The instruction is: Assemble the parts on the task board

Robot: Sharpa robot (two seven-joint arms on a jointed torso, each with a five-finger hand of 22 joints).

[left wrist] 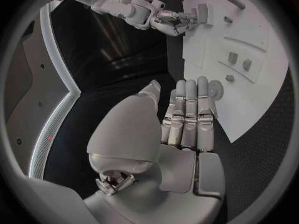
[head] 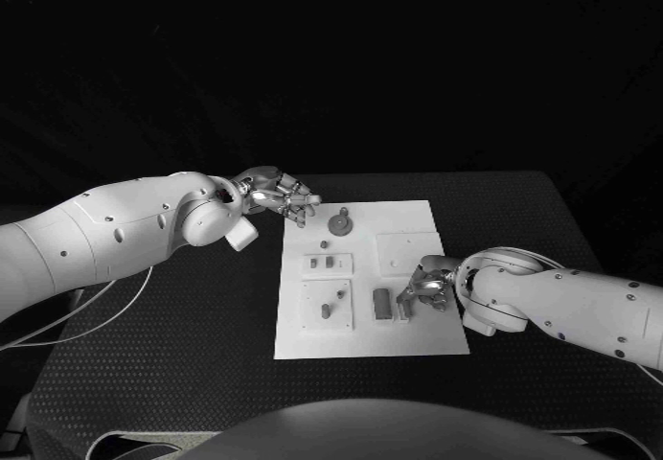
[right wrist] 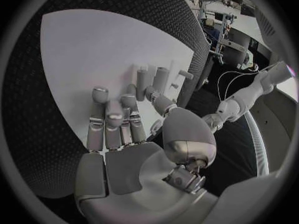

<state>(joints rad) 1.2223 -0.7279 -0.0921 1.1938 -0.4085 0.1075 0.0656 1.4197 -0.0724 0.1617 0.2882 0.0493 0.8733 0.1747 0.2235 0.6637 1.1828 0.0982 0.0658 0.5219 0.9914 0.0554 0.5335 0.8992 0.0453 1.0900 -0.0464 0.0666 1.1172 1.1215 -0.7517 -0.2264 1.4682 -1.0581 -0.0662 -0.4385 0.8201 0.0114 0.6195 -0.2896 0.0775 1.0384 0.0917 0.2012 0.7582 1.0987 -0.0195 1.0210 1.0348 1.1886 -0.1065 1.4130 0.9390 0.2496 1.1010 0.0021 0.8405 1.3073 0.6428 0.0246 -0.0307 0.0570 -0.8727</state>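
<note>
the board [head: 371, 337] lies in the middle of the counter [head: 180, 335], with small parts spread over it: a round disc [head: 340, 225] near its upper left corner, two little pegs [head: 326, 261] on a raised square just below, a longer pin [head: 326, 310] on the lower left square, and a block [head: 381, 303] at centre low. the right robot hand [head: 422, 286] sits low over the board just right of the block, fingers bent down toward a part by the block; in the right wrist view its fingers [right wrist: 112, 119] lie close to two upright pegs [right wrist: 152, 77], but i cannot tell whether anything is pinched between them. the left robot hand [head: 281, 197] hovers at the board's upper left corner, near the disc, fingers straight and together, palm bare, holding nothing. my reading is that the step in hand is the right hand's work on the part beside the block, likely seating it, while the left waits. the next move likely is the right hand opening to let go of the part.
</note>
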